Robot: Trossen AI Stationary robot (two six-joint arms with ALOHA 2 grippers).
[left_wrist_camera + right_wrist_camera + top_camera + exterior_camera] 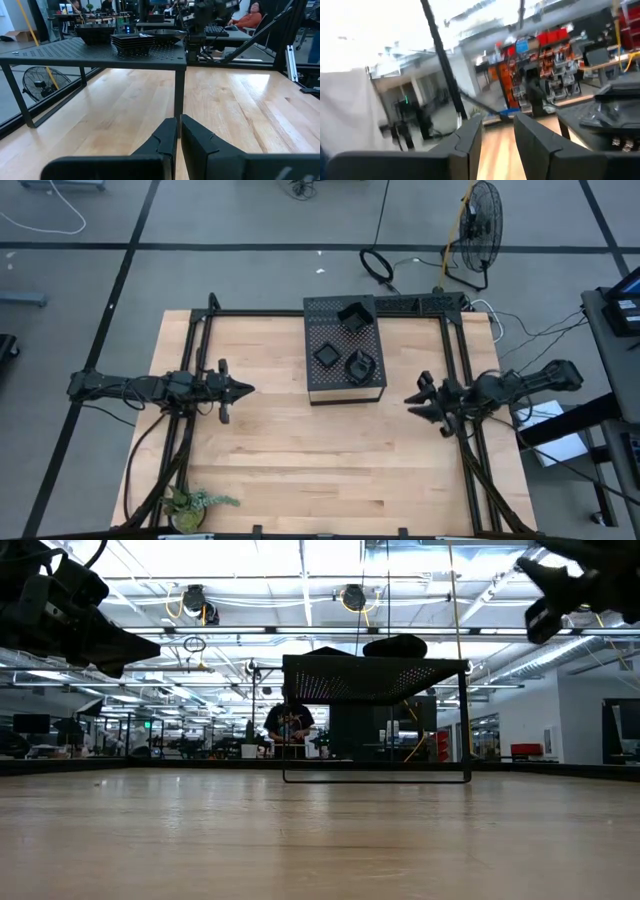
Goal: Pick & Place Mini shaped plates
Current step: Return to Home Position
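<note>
Mini shaped plates sit stacked on the perforated shelf at mid-tabletop, between both arms. Left pincer, pressed together, points toward them from well off. Right pincer, seemingly spread a little, hangs nearer and empty.

Pale honey-toned wooden table, banded in narrow planks. Black metal shelf, its top dotted with fine perforations. Plain matte black mini shaped plates, beyond the black fingers of the left gripper. Small green plant.
</note>
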